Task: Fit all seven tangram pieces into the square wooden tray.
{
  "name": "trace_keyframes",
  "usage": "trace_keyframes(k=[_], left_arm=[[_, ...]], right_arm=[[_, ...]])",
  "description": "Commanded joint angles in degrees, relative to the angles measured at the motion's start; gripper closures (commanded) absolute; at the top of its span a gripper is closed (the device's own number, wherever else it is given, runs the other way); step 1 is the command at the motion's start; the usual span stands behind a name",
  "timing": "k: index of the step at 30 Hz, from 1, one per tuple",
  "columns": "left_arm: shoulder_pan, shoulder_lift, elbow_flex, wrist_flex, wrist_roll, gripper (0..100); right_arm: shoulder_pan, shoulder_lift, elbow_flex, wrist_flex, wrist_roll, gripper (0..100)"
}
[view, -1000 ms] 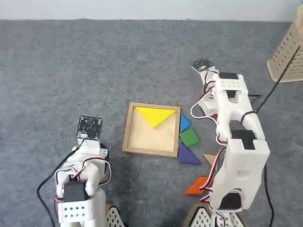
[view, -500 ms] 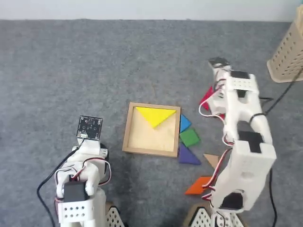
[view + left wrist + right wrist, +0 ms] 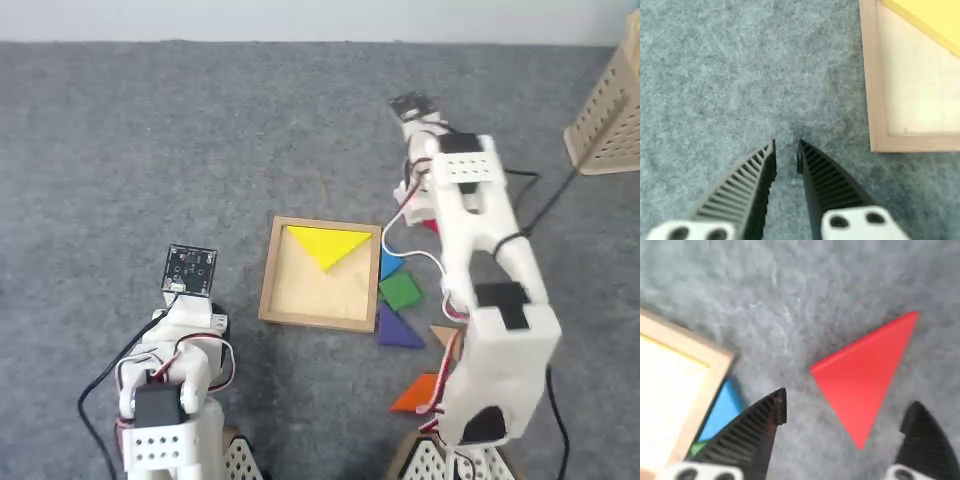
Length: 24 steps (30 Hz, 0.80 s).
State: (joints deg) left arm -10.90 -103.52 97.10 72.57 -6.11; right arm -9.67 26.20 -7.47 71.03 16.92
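Square wooden tray (image 3: 268, 276) is sitting mid-table, holding one piece: a yellow triangle (image 3: 326, 243) lying against its far rim, the remaining floor showing bare wood. Just beside the tray's right rim, a blue piece (image 3: 390, 262), green piece (image 3: 402, 291) and purple triangle (image 3: 397, 329) are lying in a column. A tan triangle (image 3: 442, 335) and an orange piece (image 3: 418, 392) are lying nearer the right arm's base.

Left gripper (image 3: 786, 150) is hovering over carpet beside the tray's corner, fingers parted by a narrow gap, gripping nothing. Right gripper (image 3: 848, 400) is spreading wide, straddling a red triangle (image 3: 865, 372) on the carpet beyond the tray's far right corner; contact cannot be judged.

Grey carpet (image 3: 150, 130) is covering the table. A perforated beige stand (image 3: 610, 110) is standing at the right edge.
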Motion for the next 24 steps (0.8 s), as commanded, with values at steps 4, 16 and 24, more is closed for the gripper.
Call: trace_keyframes(k=[4, 16, 24], left_arm=[[0.1, -1.2, -0.6, 0.0, 0.4, 93], [0.1, -1.2, -0.6, 0.0, 0.4, 93], [0.1, -1.2, -0.6, 0.0, 0.4, 93]], right_arm=[[2.1, 8.7, -11.0, -1.0, -0.7, 61.9], [2.8, 18.9, -20.8, 3.4, -4.1, 67.5], [2.8, 18.9, -20.8, 4.5, -4.4, 80.9]])
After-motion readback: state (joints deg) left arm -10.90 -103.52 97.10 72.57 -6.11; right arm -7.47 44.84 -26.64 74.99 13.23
